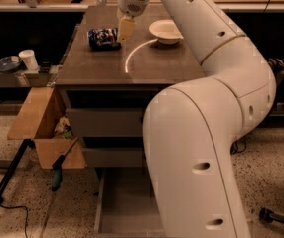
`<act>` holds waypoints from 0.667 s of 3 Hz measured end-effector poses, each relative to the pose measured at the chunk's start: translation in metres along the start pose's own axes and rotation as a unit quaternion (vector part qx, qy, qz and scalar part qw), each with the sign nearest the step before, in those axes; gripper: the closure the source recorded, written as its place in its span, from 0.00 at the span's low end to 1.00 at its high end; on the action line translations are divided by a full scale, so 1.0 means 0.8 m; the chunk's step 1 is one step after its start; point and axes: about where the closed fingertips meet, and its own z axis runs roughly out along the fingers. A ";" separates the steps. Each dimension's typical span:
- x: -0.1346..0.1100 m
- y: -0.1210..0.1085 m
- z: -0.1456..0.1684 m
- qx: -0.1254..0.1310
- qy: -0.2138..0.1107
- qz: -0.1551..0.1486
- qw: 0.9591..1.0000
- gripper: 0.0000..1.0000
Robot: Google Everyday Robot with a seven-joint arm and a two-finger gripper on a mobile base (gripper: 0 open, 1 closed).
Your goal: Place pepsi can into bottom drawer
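The pepsi can (103,38) lies on its side on the brown cabinet top (157,63), toward the back left. My gripper (126,29) hangs from the white arm just right of the can, its pale fingers pointing down close to the can's right end. The bottom drawer (124,202) is pulled open at floor level below the cabinet, its bare grey floor partly hidden behind my arm.
A white bowl (165,31) sits on the cabinet top right of the gripper. Two upper drawers (105,123) are closed. A cardboard box (40,125) hangs at the cabinet's left side. A white cup (29,59) and dishes stand on a low shelf at left.
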 end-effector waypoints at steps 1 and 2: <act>0.000 0.000 0.000 0.000 0.000 0.000 1.000 0.00; 0.000 0.000 0.000 0.000 0.000 0.000 1.000 0.00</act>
